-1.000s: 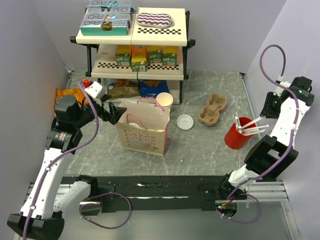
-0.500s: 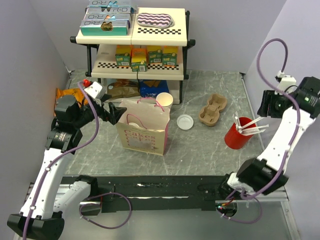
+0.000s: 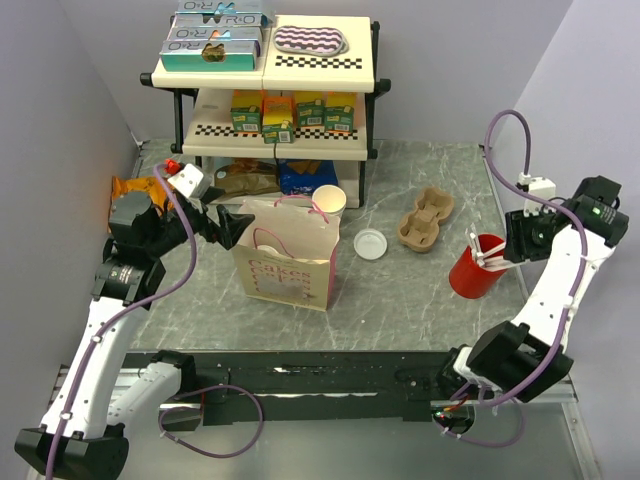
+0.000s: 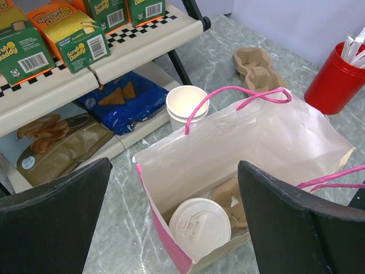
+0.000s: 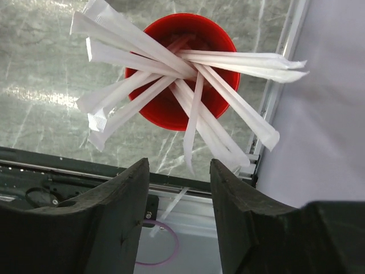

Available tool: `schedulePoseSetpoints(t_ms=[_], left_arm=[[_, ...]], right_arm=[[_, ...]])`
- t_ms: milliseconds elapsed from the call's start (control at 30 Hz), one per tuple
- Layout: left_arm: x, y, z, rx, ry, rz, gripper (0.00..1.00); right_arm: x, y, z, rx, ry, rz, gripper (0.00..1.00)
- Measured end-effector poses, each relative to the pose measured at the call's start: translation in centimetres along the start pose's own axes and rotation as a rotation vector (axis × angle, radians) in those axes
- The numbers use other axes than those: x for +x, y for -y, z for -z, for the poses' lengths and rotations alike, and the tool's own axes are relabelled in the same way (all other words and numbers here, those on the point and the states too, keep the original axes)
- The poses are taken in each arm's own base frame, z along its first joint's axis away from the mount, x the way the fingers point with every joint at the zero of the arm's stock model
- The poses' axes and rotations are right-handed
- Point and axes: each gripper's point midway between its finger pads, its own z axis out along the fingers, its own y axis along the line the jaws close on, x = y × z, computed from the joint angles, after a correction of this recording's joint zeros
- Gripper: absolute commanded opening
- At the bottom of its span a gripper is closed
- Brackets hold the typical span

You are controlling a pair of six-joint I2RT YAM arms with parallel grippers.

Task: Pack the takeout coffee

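The left hand (image 3: pixel 226 221), seen from above, hangs at the 9 o'clock edge of the paper bag (image 3: pixel 290 275), spread as wide as it goes and gripping nothing. The right hand (image 3: pixel 512 248) sits at the 3 o'clock side of the red cup (image 3: pixel 468 278) of wrapped straws (image 3: pixel 497 262); its opening can't be read from here. The takeout coffee (image 3: pixel 266 241) stands inside the bag, toward its 9 o'clock end. On the counter (image 3: pixel 400 300) a loose lid (image 3: pixel 370 244) lies at the bag's 3 o'clock, with a cardboard cup carrier (image 3: pixel 427 218) past it. A stack of lidless cups (image 3: pixel 330 200) stands at the bag's 1 o'clock.

From the left wrist, both dark fingers frame the bag's open mouth. The coffee's white lid (image 4: pixel 199 225) sits low in the bag at 6 o'clock, upright. A tan cardboard piece (image 4: pixel 232 200) lies just beside it; I can't tell what it is.

From the right wrist, the hand is roughly half open and empty. The red cup is at 12 o'clock, and the straws fan out past its rim in every direction.

The coffee looks packed already, so the risks are to what surrounds it. If the left hand closes or swings, it could crumple or drag the light bag and tip the cup inside. If the right hand reaches into the fan, it could catch several straws at once, scatter them, or knock the red cup over.
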Motion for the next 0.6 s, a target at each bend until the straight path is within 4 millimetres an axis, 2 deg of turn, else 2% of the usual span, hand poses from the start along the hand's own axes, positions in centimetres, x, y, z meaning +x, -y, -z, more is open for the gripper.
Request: schedulePoseSetpoints(t_ms=[167, 367, 600], left_arm=[[0.0, 0.0, 0.0, -0.002, 0.000, 0.000, 0.99], [0.0, -0.4, 0.1, -0.013, -0.001, 0.000, 0.99], [0.1, -0.6, 0.1, -0.019, -0.004, 0.002, 0.99]], right_arm=[[-0.3, 0.1, -1.3, -0.024, -0.032, 0.029, 0.47], [-0.7, -0.3, -2.4, -0.041, -0.061, 0.073, 0.45], [0.7, 0.7, -3.0, 0.009, -0.127, 0.091, 0.44]])
